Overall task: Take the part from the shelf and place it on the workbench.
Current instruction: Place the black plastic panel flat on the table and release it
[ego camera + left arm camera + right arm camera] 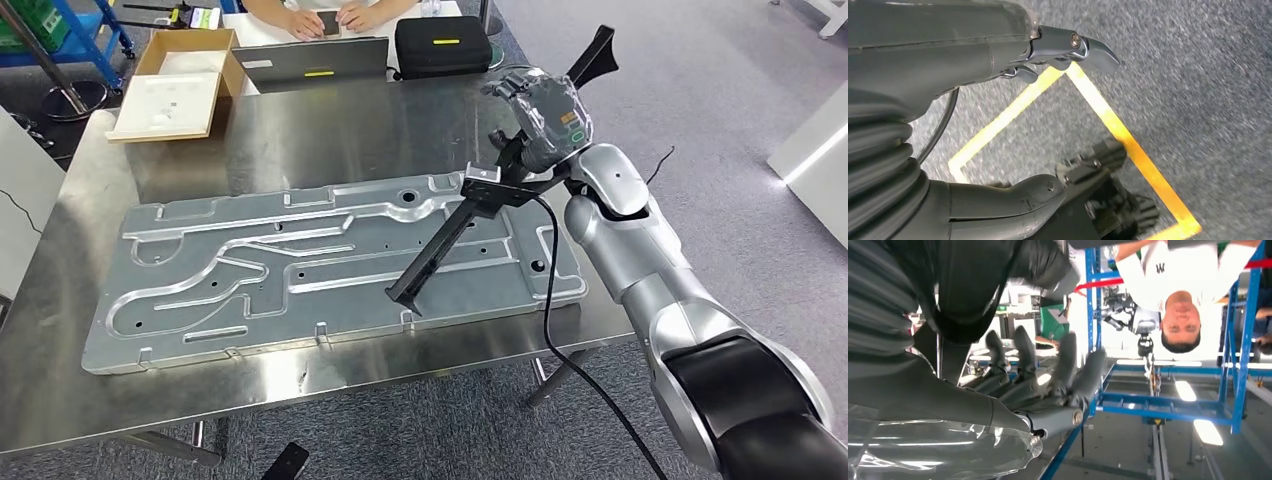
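Head view first: right hand (540,110) is raised over the desk (300,150), and a long black part (450,240) slants down from beneath it, lower tip at the big metal plate (330,260). You cannot tell from here whether the fingers grip it. Settle the part flat before you let go. Left wrist view: left hand (998,100) hangs over the floor, fingers (1088,50) apart, empty. Right wrist view: fingers (1068,365) look extended, their hold unclear.
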Available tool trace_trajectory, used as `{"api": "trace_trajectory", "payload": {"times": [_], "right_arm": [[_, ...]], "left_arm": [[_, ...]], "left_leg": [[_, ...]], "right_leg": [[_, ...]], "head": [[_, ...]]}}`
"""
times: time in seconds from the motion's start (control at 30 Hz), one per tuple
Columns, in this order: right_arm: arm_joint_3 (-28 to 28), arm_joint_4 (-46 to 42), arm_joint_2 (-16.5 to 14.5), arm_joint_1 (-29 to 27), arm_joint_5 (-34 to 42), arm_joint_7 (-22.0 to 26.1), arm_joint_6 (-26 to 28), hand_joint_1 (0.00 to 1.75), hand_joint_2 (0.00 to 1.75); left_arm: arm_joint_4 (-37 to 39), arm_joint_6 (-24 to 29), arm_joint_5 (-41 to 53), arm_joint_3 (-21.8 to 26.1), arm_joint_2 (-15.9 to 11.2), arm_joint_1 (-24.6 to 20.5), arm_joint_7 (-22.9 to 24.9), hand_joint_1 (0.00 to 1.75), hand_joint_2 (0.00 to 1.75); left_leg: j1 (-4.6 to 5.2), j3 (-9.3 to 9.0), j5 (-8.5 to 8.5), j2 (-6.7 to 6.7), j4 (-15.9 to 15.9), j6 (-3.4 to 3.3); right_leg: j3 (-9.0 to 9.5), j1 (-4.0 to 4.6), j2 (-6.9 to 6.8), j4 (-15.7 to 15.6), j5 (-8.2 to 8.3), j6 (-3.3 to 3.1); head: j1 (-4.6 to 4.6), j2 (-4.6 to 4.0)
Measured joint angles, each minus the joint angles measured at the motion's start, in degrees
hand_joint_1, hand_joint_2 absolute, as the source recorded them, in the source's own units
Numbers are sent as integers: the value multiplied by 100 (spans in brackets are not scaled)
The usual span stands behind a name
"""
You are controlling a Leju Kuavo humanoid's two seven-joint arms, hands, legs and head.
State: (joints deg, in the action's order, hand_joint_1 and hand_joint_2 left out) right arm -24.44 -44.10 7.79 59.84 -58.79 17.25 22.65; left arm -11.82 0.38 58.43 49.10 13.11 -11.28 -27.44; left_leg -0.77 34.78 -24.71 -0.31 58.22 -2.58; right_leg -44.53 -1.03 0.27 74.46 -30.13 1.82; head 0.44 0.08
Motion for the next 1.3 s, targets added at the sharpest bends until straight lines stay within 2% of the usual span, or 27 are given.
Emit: {"api": "trace_trajectory", "payload": {"times": [0.03,0.07,0.13,0.17,0.23,0.3,0.37,0.43,0.47,0.5,0.53,0.6,0.67,0.77,0.83,0.87,0.93,0.97,1.0,1.03,1.07,1.13,1.17,1.2,1.23,1.3], "right_arm": [[0,-2,3,-14,-20,1,-4,0,0],[0,-6,4,-20,-34,1,-2,0,0],[0,-15,3,-18,-42,4,1,0,0],[0,-18,3,-20,-43,6,1,0,0],[0,-16,5,-28,-44,9,-1,0,0],[0,-16,10,-34,-44,9,-2,0,0],[0,-17,11,-32,-44,9,-2,0,0],[0,-17,10,-43,-44,10,-3,0,0],[0,-16,10,-56,-44,11,-3,0,0],[0,-16,10,-68,-44,11,-3,0,0],[0,-16,10,-76,-44,11,-3,0,0],[0,-16,10,-79,-44,11,-3,0,0],[0,-16,11,-76,-45,11,-4,0,0],[0,-16,11,-81,-47,11,-17,0,0],[0,-15,22,-75,-50,5,-39,0,0],[0,-10,27,-68,-55,-6,-78,0,0],[0,39,38,-53,-76,-59,-264,0,0],[0,97,43,-42,-113,-110,-382,0,0],[-1,172,50,-22,-199,-203,-463,0,0],[-4,264,57,17,-365,-346,-487,0,0],[-14,368,67,83,-578,-548,-459,0,0],[-44,639,95,294,-929,-978,-509,0,0],[-57,783,106,416,-1014,-1141,-604,0,0],[-68,918,115,514,-1081,-1271,-695,0,0],[-81,1026,128,577,-1177,-1412,-699,0,0],[-122,1175,165,616,-1419,-1755,-435,0,0]], "left_arm": [[0,-28,-38,-1,4,1,-9,0,44],[0,-47,-67,-1,9,0,-15,0,0],[0,-56,-96,-1,18,-3,-17,0,0],[0,-53,-103,0,19,-5,-17,0,0],[0,-44,-114,1,20,-5,-17,0,0],[0,-35,-119,2,19,0,-17,0,0],[0,-32,-119,2,17,0,-17,0,0],[0,-32,-122,2,17,2,-17,0,0],[0,-32,-126,2,17,7,-17,0,0],[0,-32,-129,2,17,12,-17,0,0],[0,-32,-133,2,17,15,-17,0,0],[0,-32,-134,2,15,14,-17,0,0],[0,-30,-134,2,10,5,-17,0,0],[0,-24,-134,2,11,6,-17,0,0],[0,-18,-136,2,15,4,-21,0,0],[0,-15,-138,3,17,-2,-24,0,0],[0,-9,-149,4,17,-9,-32,0,0],[0,-4,-157,4,17,-6,-38,0,0],[0,2,-169,4,17,0,-42,0,0],[0,14,-180,4,17,6,-46,0,0],[0,28,-191,4,17,10,-51,0,0],[0,57,-214,5,17,9,-62,0,0],[0,66,-227,6,15,8,-69,0,0],[0,75,-240,7,14,8,-77,0,0],[0,84,-249,8,12,9,-82,0,0],[0,104,-254,8,9,20,-85,0,0]], "left_leg": [[0,-3,-5,-4,6,7],[0,-8,-14,-9,14,20],[11,-3,-37,-14,34,64],[17,3,-43,-14,39,92],[22,10,-45,-15,32,152],[14,29,-108,-9,85,213],[8,197,-360,-2,491,256],[6,555,-703,0,1255,278],[6,712,-791,0,1559,281],[6,786,-773,0,1678,278],[7,749,-642,0,1567,266],[15,417,-230,0,823,206],[36,121,-19,0,194,148],[43,47,-4,-1,29,105],[13,8,35,7,-43,50],[-4,-11,52,12,-74,23],[-1,-18,54,12,-78,2],[-2,-18,50,10,-74,-1],[-4,-18,43,7,-66,0],[-8,-18,34,2,-52,7],[-13,-18,19,-6,-31,22],[-9,-4,-28,-18,31,77],[-1,7,-45,-22,53,108],[8,16,-55,-23,65,138],[15,21,-54,-24,65,164],[5,21,-81,-22,78,218]], "right_leg": [[93,-7,-1,-179,140,-2],[288,-13,-3,-555,343,-12],[654,2,-3,-1265,587,-48],[748,19,0,-1460,623,-69],[759,54,7,-1524,604,-117],[783,35,2,-1553,612,-190],[820,14,-6,-1590,619,-266],[831,33,-8,-1588,606,-306],[834,43,-8,-1583,599,-315],[837,53,-6,-1578,593,-320],[845,61,-4,-1573,587,-322],[867,74,0,-1562,566,-312],[863,97,4,-1544,549,-278],[845,99,7,-1551,551,-196],[801,89,4,-1429,448,-140],[708,80,3,-1215,313,-114],[377,41,2,-510,-31,-65],[214,21,0,-186,-139,-41],[121,0,-2,-23,-147,-21],[132,-19,-6,-72,-47,-6],[252,-37,-12,-337,140,5],[602,-47,-24,-1083,468,9],[722,-38,-24,-1337,544,-6],[775,-22,-20,-1459,551,-28],[779,1,-14,-1470,539,-58],[785,-8,-10,-1486,551,-134]], "head": [[0,0],[0,1],[-1,0],[-1,0],[-2,0],[-2,0],[-3,0],[-4,0],[-4,0],[-4,0],[-4,0],[-4,0],[-3,-1],[-4,0],[-1,-1],[2,-1],[3,-1],[4,0],[4,0],[4,1],[4,0],[5,-1],[3,-1],[2,0],[1,1],[1,0]]}}
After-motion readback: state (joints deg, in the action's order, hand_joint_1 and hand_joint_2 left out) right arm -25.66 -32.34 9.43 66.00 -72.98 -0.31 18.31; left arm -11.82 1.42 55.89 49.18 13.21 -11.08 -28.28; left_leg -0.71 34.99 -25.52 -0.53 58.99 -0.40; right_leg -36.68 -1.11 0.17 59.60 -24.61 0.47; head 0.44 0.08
